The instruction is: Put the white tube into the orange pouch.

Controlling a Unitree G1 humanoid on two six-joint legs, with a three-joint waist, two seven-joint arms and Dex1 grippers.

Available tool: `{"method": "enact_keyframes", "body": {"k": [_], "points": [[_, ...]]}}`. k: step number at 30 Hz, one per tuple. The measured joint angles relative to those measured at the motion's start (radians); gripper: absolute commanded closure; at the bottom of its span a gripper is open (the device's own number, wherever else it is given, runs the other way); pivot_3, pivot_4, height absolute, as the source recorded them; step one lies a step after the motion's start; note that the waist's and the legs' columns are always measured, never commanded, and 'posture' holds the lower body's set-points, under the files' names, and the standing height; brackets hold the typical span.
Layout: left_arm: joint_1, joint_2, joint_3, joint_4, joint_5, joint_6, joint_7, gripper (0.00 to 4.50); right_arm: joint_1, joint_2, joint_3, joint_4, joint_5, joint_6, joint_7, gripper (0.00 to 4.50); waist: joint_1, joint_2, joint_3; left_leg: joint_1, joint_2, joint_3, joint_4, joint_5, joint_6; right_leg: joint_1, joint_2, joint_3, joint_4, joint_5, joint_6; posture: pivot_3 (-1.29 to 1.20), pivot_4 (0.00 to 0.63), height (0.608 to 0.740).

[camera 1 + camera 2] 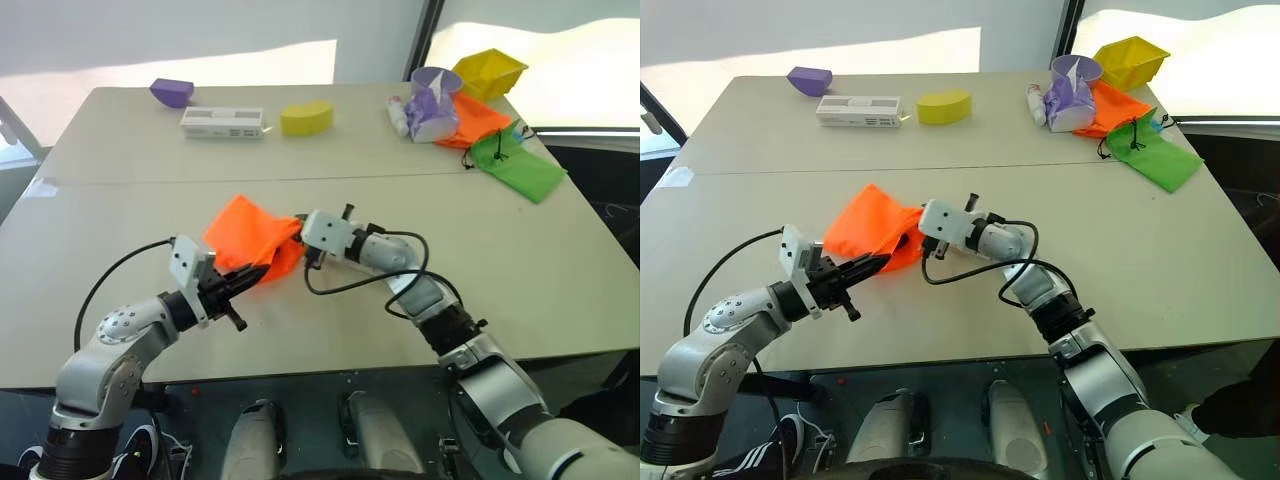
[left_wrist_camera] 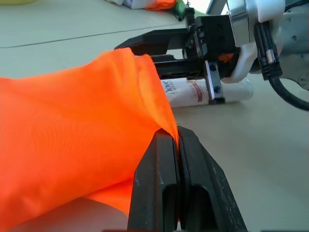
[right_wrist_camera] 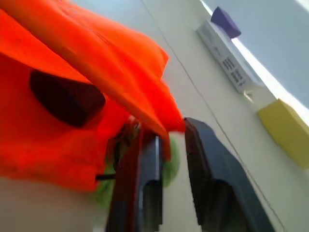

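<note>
The orange pouch (image 1: 250,235) lies bunched near the table's middle. My left gripper (image 2: 175,133) is shut on the pouch's rim and holds it a little off the table. My right gripper (image 3: 169,133) is at the pouch mouth from the other side; its fingers (image 2: 159,38) stand apart and the fabric edge hangs across them. The white tube (image 2: 203,92), with pink print, lies on the table just under the right gripper. One end of it is hidden behind the pouch's rim. A blurred green ring (image 3: 170,162) shows behind the right fingers.
Along the table's far side are a purple block (image 1: 172,92), a white box (image 1: 222,123) and a yellow block (image 1: 306,117). At the far right are a purple cup (image 1: 436,78), a yellow bin (image 1: 488,72), another orange pouch (image 1: 478,120) and a green pouch (image 1: 518,165).
</note>
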Motion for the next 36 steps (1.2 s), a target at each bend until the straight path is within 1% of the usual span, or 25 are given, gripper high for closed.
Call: {"method": "enact_keyframes", "body": {"k": [2,3,6,9,11,16,19,27,30,32,33,36], "points": [[-0.006,-0.002,0.004,0.009,0.001,-0.001,0.000,4.50,0.036,-0.013,-0.007,-0.051,0.021,0.036,0.041,1.24,0.000,0.000,0.000,0.000,0.000,0.000,0.000,0.000,0.000,0.000,0.000,0.000,0.000,0.000,0.000,0.00,0.150,0.740],[-0.008,-0.005,0.004,0.009,0.001,-0.002,0.000,4.50,0.051,-0.016,-0.009,-0.080,0.036,0.052,0.062,0.79,-0.001,0.000,0.000,0.000,0.000,0.000,0.000,0.000,0.000,0.000,0.000,0.000,0.000,0.000,0.000,0.00,0.150,0.740],[-0.012,-0.016,0.003,0.010,0.005,-0.011,0.003,4.50,0.101,-0.060,-0.040,-0.206,0.115,0.139,0.141,0.79,0.000,0.000,0.000,0.000,0.001,-0.001,0.000,0.000,0.000,0.000,0.001,0.000,0.001,0.000,0.000,0.00,0.150,0.740],[-0.005,-0.030,0.000,0.012,0.010,-0.022,0.009,4.50,0.165,-0.194,-0.115,-0.333,0.177,0.228,0.219,0.79,0.012,0.000,0.000,0.000,0.000,0.000,0.000,0.000,0.000,0.001,0.000,0.000,-0.001,0.000,0.000,0.00,0.150,0.740],[-0.003,-0.041,-0.001,0.012,0.016,-0.023,0.017,4.50,0.199,-0.274,-0.173,-0.369,0.209,0.319,0.257,0.79,0.021,0.000,0.000,0.000,-0.001,0.001,0.000,0.000,0.000,0.001,-0.001,0.000,-0.001,0.000,0.000,0.00,0.150,0.740],[-0.007,-0.049,-0.022,0.012,0.028,-0.025,0.020,4.50,0.233,-0.373,-0.228,-0.404,0.295,0.520,0.340,0.79,0.024,0.000,0.000,0.001,0.000,-0.001,0.000,0.000,0.000,0.000,0.000,0.000,-0.001,0.000,0.000,0.00,0.150,0.740],[-0.011,-0.052,-0.025,0.016,0.028,-0.029,0.020,4.50,0.244,-0.420,-0.248,-0.421,0.346,0.599,0.385,0.79,0.024,0.000,0.000,0.001,0.000,-0.001,0.000,0.000,0.000,0.000,0.001,0.000,-0.001,0.000,0.000,0.00,0.150,0.740],[-0.016,-0.052,-0.031,0.025,0.037,-0.043,0.020,4.50,0.262,-0.449,-0.209,-0.380,0.312,0.537,0.388,0.79,0.026,0.000,0.000,0.000,-0.001,0.000,0.000,0.000,0.000,0.000,0.001,0.001,-0.002,0.000,0.000,0.00,0.150,0.740],[-0.016,-0.052,-0.031,0.025,0.037,-0.043,0.019,4.50,0.262,-0.449,-0.209,-0.379,0.317,0.533,0.398,1.58,0.027,0.000,0.000,0.000,-0.001,0.000,0.000,0.000,0.000,0.000,0.001,0.001,-0.001,0.000,0.000,0.00,0.150,0.740],[-0.011,-0.046,-0.031,0.024,0.037,-0.043,0.016,4.50,0.263,-0.449,-0.210,-0.377,0.324,0.533,0.405,2.59,0.027,0.000,0.000,0.000,-0.001,0.000,0.000,0.000,0.000,0.000,0.002,0.001,-0.001,0.000,0.000,0.00,0.150,0.740],[-0.008,-0.044,-0.031,0.024,0.037,-0.044,0.014,4.50,0.263,-0.449,-0.211,-0.377,0.328,0.537,0.407,2.70,0.027,0.000,0.000,0.000,-0.001,0.000,0.000,0.000,0.000,0.000,0.002,0.001,-0.001,0.000,0.000,0.00,0.150,0.740],[-0.008,-0.043,-0.031,0.025,0.038,-0.046,0.014,4.50,0.265,-0.450,-0.214,-0.379,0.335,0.539,0.410,2.70,0.027,0.000,0.000,0.000,-0.001,0.000,0.000,0.000,0.000,0.000,0.002,0.000,-0.001,0.000,0.000,0.00,0.150,0.740]]}}
